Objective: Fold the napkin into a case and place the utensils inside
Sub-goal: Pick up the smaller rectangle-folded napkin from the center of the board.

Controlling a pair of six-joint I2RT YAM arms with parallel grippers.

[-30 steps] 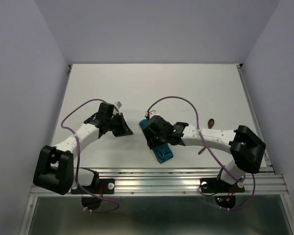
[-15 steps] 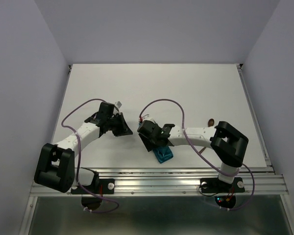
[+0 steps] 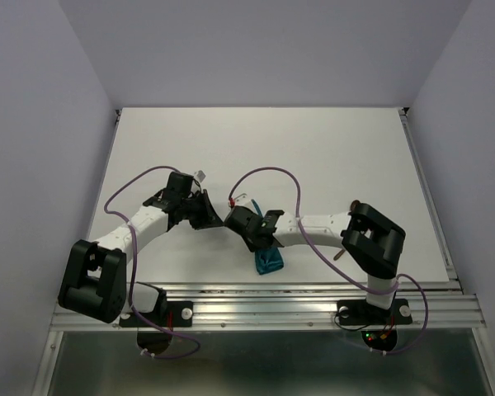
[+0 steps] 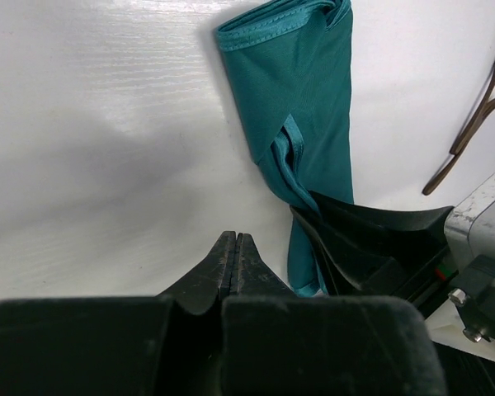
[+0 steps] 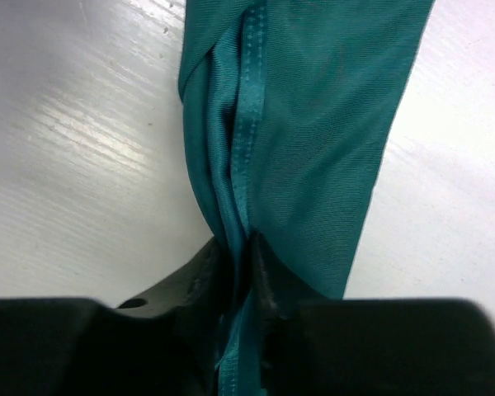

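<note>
The teal napkin [image 3: 270,262] lies as a narrow folded strip near the table's front edge, between the two arms. My right gripper [image 5: 243,247] is shut on the strip's hemmed edge, which bunches up between its fingers; the napkin [image 5: 322,115] stretches away from it. In the top view the right gripper [image 3: 249,231] covers the strip's middle. My left gripper [image 4: 233,247] is shut and empty, just left of the napkin [image 4: 309,99] and apart from it. The reddish-brown utensils [image 4: 472,122] lie on the table beyond the napkin, mostly hidden by the right arm in the top view.
The right arm's elbow [image 3: 371,239] sits low over the table's right front. The left arm [image 3: 140,224] reaches in from the left. A metal rail [image 3: 264,301] runs along the near edge. White walls enclose the table.
The right gripper has slid left along the napkin and closed on its hemmed edge, bunching the cloth. Its elbow swung left. The left gripper has stayed shut and nearly still.
</note>
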